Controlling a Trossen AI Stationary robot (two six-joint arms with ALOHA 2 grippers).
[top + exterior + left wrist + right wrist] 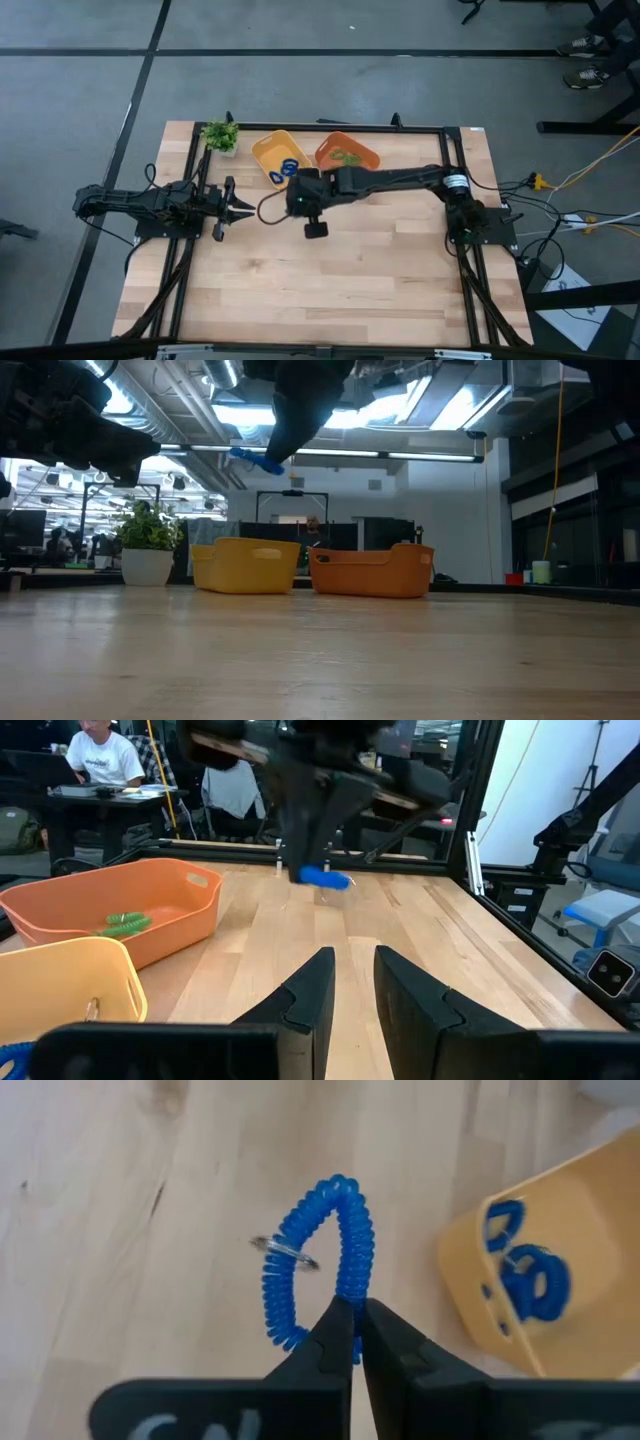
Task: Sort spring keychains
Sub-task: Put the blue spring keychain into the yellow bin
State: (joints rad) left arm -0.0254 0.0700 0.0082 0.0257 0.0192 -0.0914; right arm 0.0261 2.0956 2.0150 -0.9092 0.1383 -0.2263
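My right gripper (352,1325) hangs high above the table's middle, beside the yellow tray (262,150), shut on a blue spring keychain (320,1250) with a small metal ring. The low view shows that keychain (255,458) well above the table. More blue keychains (525,1270) lie in the yellow tray. Green keychains (125,922) lie in the orange tray (367,150) next to it. My left gripper (352,970) waits at the table's left side, pointing level toward the middle, open and holding nothing. My right gripper pinches one side of the blue coil loop (350,1292) between its two fingertips. The fingers slant down from the table's right side. The keychain is lifted clear of the table and sticks out beyond the fingertips, its metal ring (285,1250) on the opposite side of the loop.
A small potted plant (220,135) stands at the far left corner, left of the yellow tray. Both trays sit side by side along the far edge. Bare wooden tabletop (320,290) spreads over the near half. A person sits at a desk beyond the table (100,760).
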